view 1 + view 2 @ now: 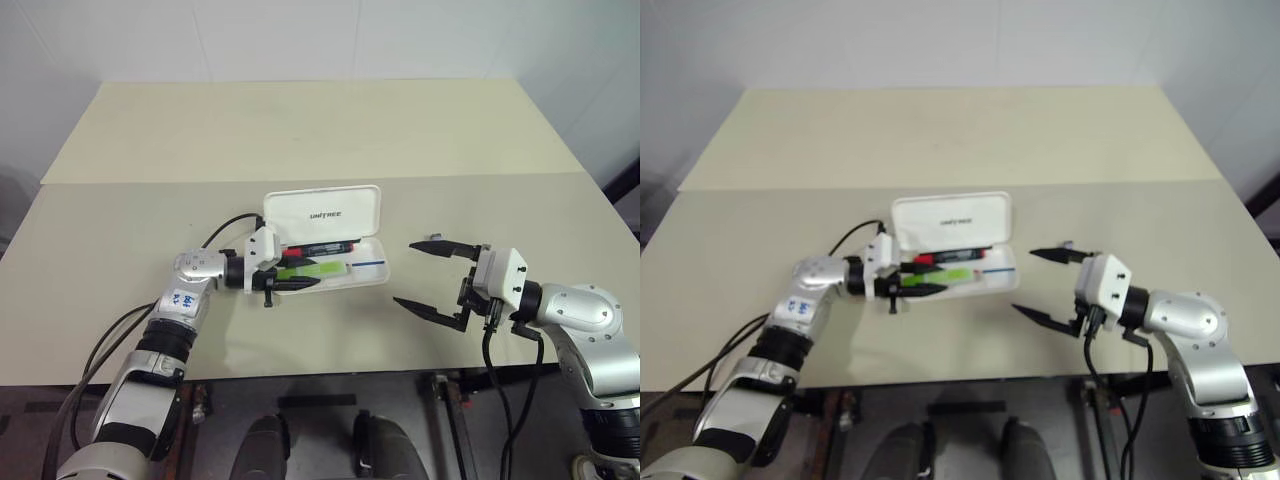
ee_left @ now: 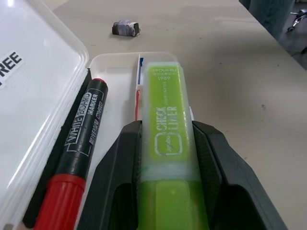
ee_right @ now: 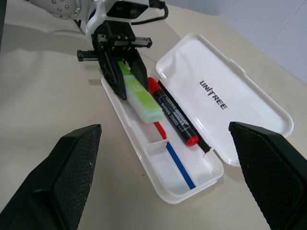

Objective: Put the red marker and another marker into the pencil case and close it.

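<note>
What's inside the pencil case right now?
In the pencil case: the red marker beside the lid hinge, and the green highlighter, gripped by the left gripper. The highlighter's rear end is covered by the fingers.

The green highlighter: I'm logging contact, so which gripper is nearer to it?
Left. The left gripper has its fingers on either side of the green highlighter over the open pencil case. The right gripper hangs open off the case's far end.

Left gripper [image 1: 296, 277] fingers clamped (pointing right); right gripper [image 1: 428, 278] fingers spread wide, empty.
</note>
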